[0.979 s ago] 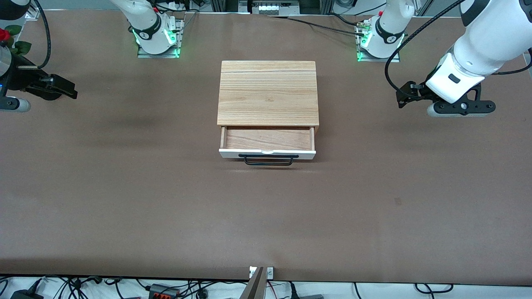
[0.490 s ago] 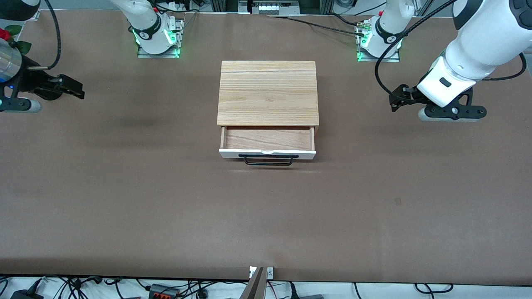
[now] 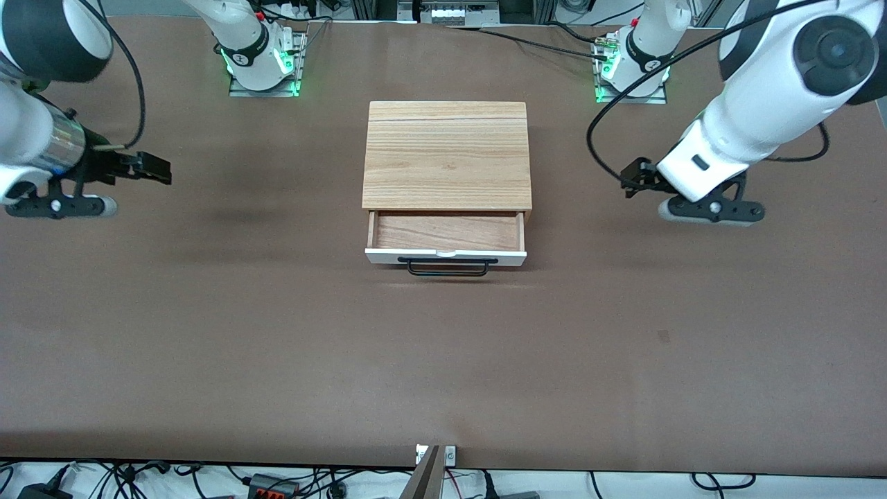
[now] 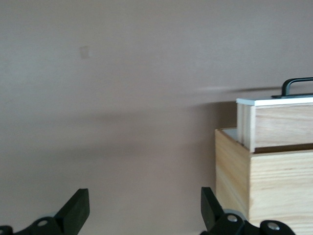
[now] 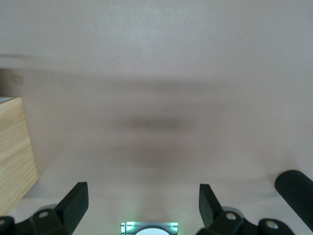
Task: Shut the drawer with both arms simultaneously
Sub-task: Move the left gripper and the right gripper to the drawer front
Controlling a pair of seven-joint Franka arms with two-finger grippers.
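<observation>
The light oak-grain box [image 3: 447,154] stands mid-table. Its drawer [image 3: 445,239] is pulled out toward the front camera, showing a white front panel, a black bar handle [image 3: 448,267] and a light wood inside. My left gripper [image 3: 714,210] is open and empty over the table at the left arm's end, apart from the box. My right gripper [image 3: 59,206] is open and empty over the right arm's end. In the left wrist view the open gripper [image 4: 143,196] is over bare table beside the box [image 4: 274,191] and drawer [image 4: 279,122]. In the right wrist view the gripper [image 5: 142,188] is over bare table, with a box corner [image 5: 14,152] at the edge.
The arm bases with green lights [image 3: 263,66] [image 3: 630,69] stand farther from the front camera than the box. The brown table [image 3: 443,360] stretches wide in front of the drawer. Cables and a small bracket [image 3: 435,457] lie along the table edge nearest the front camera.
Both arms have swung inward toward the box from the table's two ends. Both grippers stay open. The drawer has not moved.
</observation>
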